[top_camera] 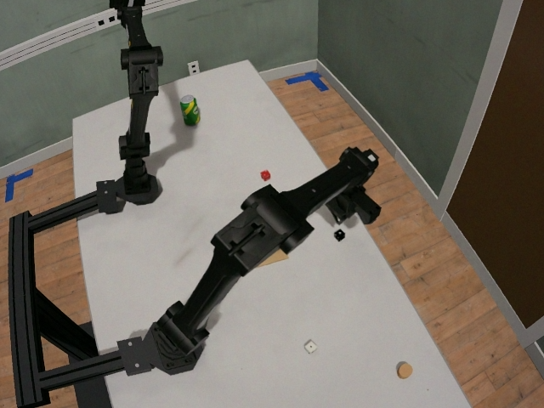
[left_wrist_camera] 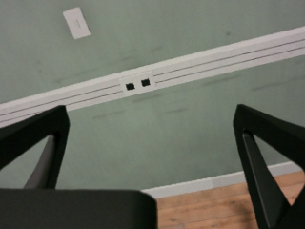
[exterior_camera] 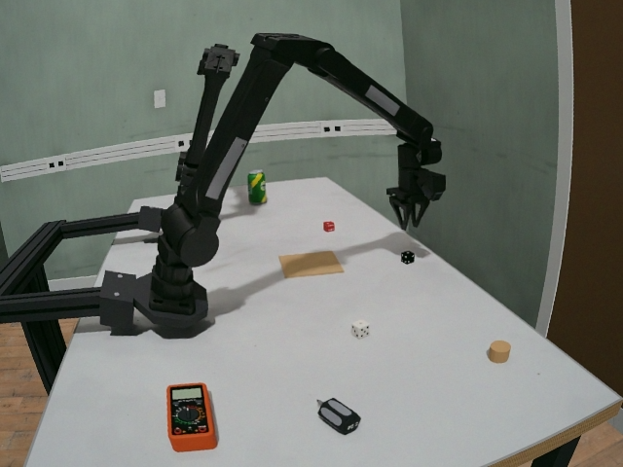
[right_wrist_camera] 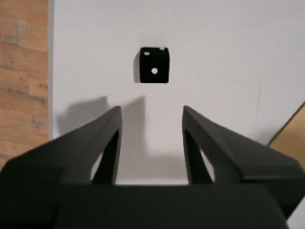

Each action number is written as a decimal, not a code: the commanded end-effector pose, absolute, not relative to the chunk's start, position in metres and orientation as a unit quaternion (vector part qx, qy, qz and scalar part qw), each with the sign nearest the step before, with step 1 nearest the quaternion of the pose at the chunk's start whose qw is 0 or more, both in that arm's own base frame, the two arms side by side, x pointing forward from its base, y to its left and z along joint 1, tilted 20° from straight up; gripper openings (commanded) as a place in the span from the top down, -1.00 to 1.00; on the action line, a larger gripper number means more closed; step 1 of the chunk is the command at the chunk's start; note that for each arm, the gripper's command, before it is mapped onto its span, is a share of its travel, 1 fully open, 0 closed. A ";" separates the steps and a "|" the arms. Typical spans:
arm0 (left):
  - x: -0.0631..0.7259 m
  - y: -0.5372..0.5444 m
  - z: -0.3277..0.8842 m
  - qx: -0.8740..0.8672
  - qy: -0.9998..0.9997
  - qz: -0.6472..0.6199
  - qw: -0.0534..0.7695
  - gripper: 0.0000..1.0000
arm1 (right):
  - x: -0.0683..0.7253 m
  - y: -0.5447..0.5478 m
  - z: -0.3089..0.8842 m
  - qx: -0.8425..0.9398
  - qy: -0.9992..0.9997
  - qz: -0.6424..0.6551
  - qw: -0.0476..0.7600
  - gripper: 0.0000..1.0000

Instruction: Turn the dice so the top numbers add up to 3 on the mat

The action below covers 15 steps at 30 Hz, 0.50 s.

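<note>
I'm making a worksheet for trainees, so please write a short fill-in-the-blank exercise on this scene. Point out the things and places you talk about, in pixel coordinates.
The die nearest the green can [top_camera: 189,110] [exterior_camera: 256,187] is ____.
The white die [top_camera: 310,346] [exterior_camera: 360,329] shows ____ pip on top.
The right gripper [exterior_camera: 408,226] [right_wrist_camera: 152,114] holds ____.
The number of dice on the mat [top_camera: 275,258] [exterior_camera: 311,265] [right_wrist_camera: 292,143] is ____.
Missing words: red; one; nothing; zero.
</note>
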<state>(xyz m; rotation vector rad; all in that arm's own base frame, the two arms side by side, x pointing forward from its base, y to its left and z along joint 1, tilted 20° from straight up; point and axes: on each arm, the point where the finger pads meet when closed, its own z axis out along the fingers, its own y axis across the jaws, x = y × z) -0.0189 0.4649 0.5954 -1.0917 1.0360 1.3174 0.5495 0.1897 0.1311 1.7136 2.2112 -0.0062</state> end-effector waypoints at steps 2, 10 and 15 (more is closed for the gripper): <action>-0.025 0.459 0.599 -0.459 0.434 0.563 0.533 -1.00 | 0.556 0.183 0.123 0.613 0.771 0.000 0.171 0.21; -0.025 0.459 0.599 -0.459 0.434 0.563 0.533 -1.00 | 0.555 0.182 0.119 0.615 0.770 -0.003 0.169 0.21; -0.025 0.459 0.599 -0.459 0.434 0.563 0.533 -1.00 | 0.557 0.183 0.121 0.618 0.767 0.000 0.170 0.21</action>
